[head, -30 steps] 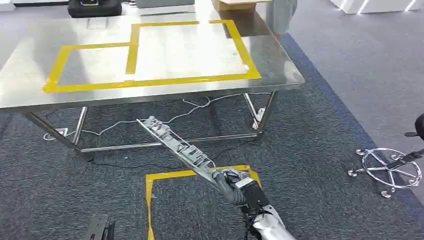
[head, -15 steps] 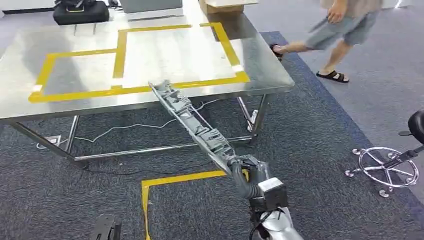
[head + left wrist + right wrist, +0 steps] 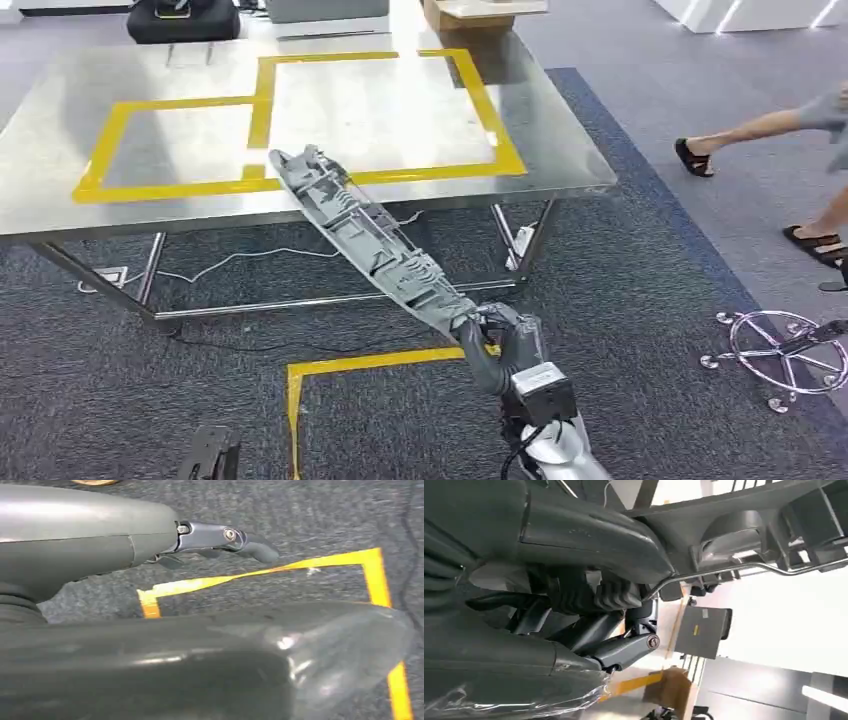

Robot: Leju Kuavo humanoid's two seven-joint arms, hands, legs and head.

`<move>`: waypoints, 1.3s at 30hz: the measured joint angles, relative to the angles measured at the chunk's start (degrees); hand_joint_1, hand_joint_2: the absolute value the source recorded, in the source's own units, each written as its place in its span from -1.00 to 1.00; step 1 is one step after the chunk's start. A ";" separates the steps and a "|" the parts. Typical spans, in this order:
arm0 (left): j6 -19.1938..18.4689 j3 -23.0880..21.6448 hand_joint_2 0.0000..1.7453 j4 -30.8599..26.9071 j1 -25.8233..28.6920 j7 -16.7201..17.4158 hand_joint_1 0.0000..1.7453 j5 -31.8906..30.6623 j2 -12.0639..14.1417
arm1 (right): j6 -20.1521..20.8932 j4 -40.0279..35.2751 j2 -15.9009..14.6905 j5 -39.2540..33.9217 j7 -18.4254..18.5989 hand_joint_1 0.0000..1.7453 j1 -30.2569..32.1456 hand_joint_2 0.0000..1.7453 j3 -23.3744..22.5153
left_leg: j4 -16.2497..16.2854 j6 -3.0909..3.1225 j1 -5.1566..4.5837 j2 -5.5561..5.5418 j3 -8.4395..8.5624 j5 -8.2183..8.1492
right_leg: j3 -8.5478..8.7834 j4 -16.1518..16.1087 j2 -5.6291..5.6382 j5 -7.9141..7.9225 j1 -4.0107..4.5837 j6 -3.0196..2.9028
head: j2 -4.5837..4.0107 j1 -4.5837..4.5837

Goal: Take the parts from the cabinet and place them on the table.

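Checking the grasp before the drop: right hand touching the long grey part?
Touching. Head view: the right hand grips the long grey part at its near end; right wrist view shows the fingers wrapped against it.

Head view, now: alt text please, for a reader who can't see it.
The right hand holds one end of a long grey part, whose far end reaches over the near edge of a steel table marked with yellow tape. A person's legs show at right.

The right hand (image 3: pixel 497 335) grips one end of a long grey part (image 3: pixel 365 232), whose far end reaches over the front edge of the steel table (image 3: pixel 560 150).
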 joint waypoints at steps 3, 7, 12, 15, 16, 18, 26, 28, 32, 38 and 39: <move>0.15 0.00 -1.00 0.00 -0.51 0.42 -1.00 0.04 -0.26 | -0.09 -0.55 -0.13 0.13 0.02 1.00 -0.05 1.00 0.44 | -0.78 -0.93 0.12 0.30 -0.33 -0.13 | 0.43 -1.51 0.22 -1.95 0.13 -0.34 | 0.00 0.00; 0.37 0.00 -1.00 -0.11 -1.11 0.68 -1.00 -0.04 -0.22 | -0.44 -0.90 -0.33 0.13 0.04 1.00 0.03 1.00 0.98 | 7.08 -1.86 -0.05 0.65 -4.27 -4.03 | 3.32 -4.25 0.13 -3.05 -0.49 -1.62 | 0.00 -0.78; 0.50 0.02 -1.00 -0.09 -0.53 0.61 -1.00 0.11 -0.22 | -0.79 -0.90 -0.61 0.09 0.09 1.00 0.53 1.00 1.42 | 11.48 -2.41 0.06 0.66 -10.91 2.02 | 6.66 -4.14 0.32 -4.56 -0.55 -1.25 | 0.00 -0.81; 0.59 0.04 -1.00 0.00 -0.38 0.44 -1.00 0.07 -0.30 | -0.98 -0.83 -0.68 0.02 0.04 1.00 0.35 1.00 1.64 | 1.50 -2.26 -0.07 1.04 -8.39 8.65 | 8.17 -3.88 0.52 -6.35 -0.10 -0.27 | 0.00 -0.80; 0.70 0.07 -1.00 0.00 -0.54 0.33 -1.00 0.07 -0.33 | -1.07 -0.83 -0.68 0.00 0.02 1.00 0.33 1.00 1.71 | -0.46 -1.49 0.07 0.93 -7.45 7.32 | 7.78 -3.74 0.62 -6.42 -0.11 -0.15 | 0.00 -0.87; 1.00 0.07 -1.00 0.00 -0.44 0.13 -1.00 0.04 -0.33 | -1.20 -0.83 -0.70 0.00 0.08 1.00 0.43 1.00 1.71 | -0.08 -0.57 -0.14 0.70 -7.80 6.96 | 7.89 -4.31 0.45 -6.55 -0.19 0.22 | 0.00 -0.83; 2.01 0.24 -1.00 0.00 -0.62 -0.04 -1.00 -0.35 -0.20 | -2.99 -0.85 -0.94 0.65 0.06 1.00 1.00 1.00 2.54 | -0.38 0.91 0.29 0.42 -5.83 5.23 | -4.17 14.39 0.10 -11.25 -0.42 1.74 | 0.00 -0.41; 2.05 0.28 -1.00 0.00 -0.66 -0.04 -1.00 -0.44 -0.20 | -5.54 -0.92 -1.16 1.90 0.06 1.00 1.02 1.00 2.84 | -0.38 0.66 0.30 0.19 -4.66 4.55 | -0.90 5.50 0.10 -4.83 -0.41 1.29 | 0.00 -0.37; 2.21 0.28 -1.00 0.00 -0.99 -0.04 -1.00 -1.00 -0.33 | -10.21 -1.75 -1.81 3.30 0.02 1.00 0.34 1.00 5.24 | -0.32 -0.49 -0.03 0.15 -4.18 3.99 | 2.96 -2.53 0.31 -2.81 -0.18 0.49 | 0.00 -0.52; 2.01 0.31 -1.00 -0.02 -1.45 0.15 -1.00 -1.29 -0.50 | -7.14 -3.13 -2.54 0.06 0.04 1.00 0.02 1.00 7.04 | 8.92 -2.03 0.10 0.44 -8.53 -1.57 | 3.41 -3.17 0.28 -2.98 -0.60 -1.18 | 0.00 -0.96; 2.01 0.31 -1.00 0.00 -1.40 0.20 -1.00 -1.31 -0.50 | -6.09 -3.39 -2.56 -0.59 0.04 1.00 0.04 1.00 7.04 | 13.82 -2.09 0.08 0.44 -11.07 -3.48 | 3.41 -3.16 0.28 -3.03 -0.57 -1.26 | 0.00 -0.94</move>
